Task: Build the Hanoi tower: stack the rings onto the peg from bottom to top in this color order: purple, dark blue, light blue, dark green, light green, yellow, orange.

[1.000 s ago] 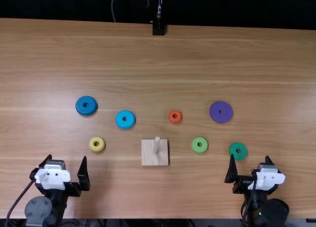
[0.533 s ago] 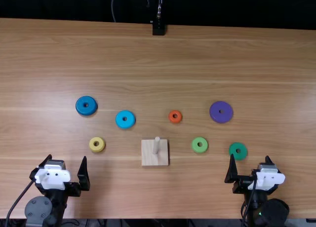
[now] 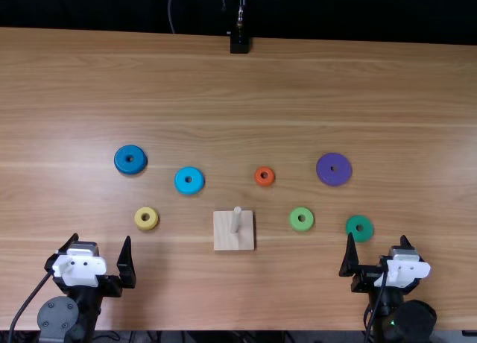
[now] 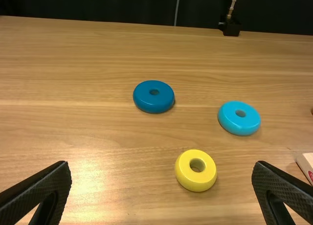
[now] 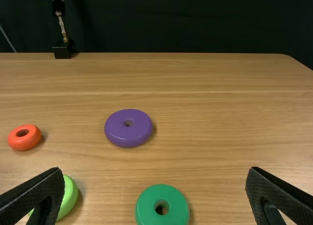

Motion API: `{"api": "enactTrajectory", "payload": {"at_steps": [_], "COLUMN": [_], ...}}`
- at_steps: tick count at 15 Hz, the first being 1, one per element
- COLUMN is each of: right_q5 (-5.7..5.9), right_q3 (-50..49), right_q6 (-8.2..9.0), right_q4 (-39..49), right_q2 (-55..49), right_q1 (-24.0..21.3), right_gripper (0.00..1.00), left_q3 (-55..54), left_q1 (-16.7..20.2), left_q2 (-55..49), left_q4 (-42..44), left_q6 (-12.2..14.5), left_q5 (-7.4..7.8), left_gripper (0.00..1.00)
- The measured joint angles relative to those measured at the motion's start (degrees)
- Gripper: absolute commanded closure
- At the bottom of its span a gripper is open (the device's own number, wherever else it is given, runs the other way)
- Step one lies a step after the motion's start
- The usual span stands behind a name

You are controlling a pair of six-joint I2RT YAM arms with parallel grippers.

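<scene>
My left gripper [image 3: 102,246] stands open at the near left, nearer the edge than the yellow ring [image 3: 147,218]; the left wrist view shows the left gripper [image 4: 162,173] with nothing between its fingers. My right gripper [image 3: 378,242] is open too, just nearer than the dark green ring [image 3: 359,228]; the right wrist view has the right gripper [image 5: 150,178]. The wooden base [image 3: 226,240] holds a bare upright peg [image 3: 236,220]. Flat on the table lie the dark blue ring [image 3: 130,168], light blue ring [image 3: 189,189], orange ring [image 3: 264,184], light green ring [image 3: 302,227] and purple ring [image 3: 334,179].
The rings lie apart from each other, on both sides of the base and beyond it, on the wooden table [image 3: 223,89]. A black stand [image 3: 239,43] is at the table's far edge.
</scene>
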Motion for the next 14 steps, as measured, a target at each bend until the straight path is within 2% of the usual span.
{"api": "enactTrajectory", "payload": {"at_steps": [9, 11, 13, 14], "right_q5": [0.04, 0.7, 1.11, 1.75], "right_q3": [0.1, 3.0, 9.1, 11.6], "right_q6": [0.17, 0.09, 0.07, 0.02], "right_q4": [0.4, -3.2, -2.7, -2.3], "right_q2": [0.0, 0.0, 1.0, 2.5], "right_q1": [0.0, 0.0, 0.0, 0.0], "right_gripper": [0.0, 0.0, 0.0, 0.0], "left_q3": [0.0, 0.0, 0.0, 0.0], "left_q1": [0.0, 0.0, 0.0, 0.0], "left_q2": [0.0, 0.0, 0.0, 0.0], "left_q4": [0.0, 0.0, 0.0, 0.0], "left_q6": [0.0, 0.0, 0.0, 0.0], "left_q5": [0.02, 0.02, 0.02, 0.02], "left_gripper": [0.0, 0.0, 0.0, 0.0]}}
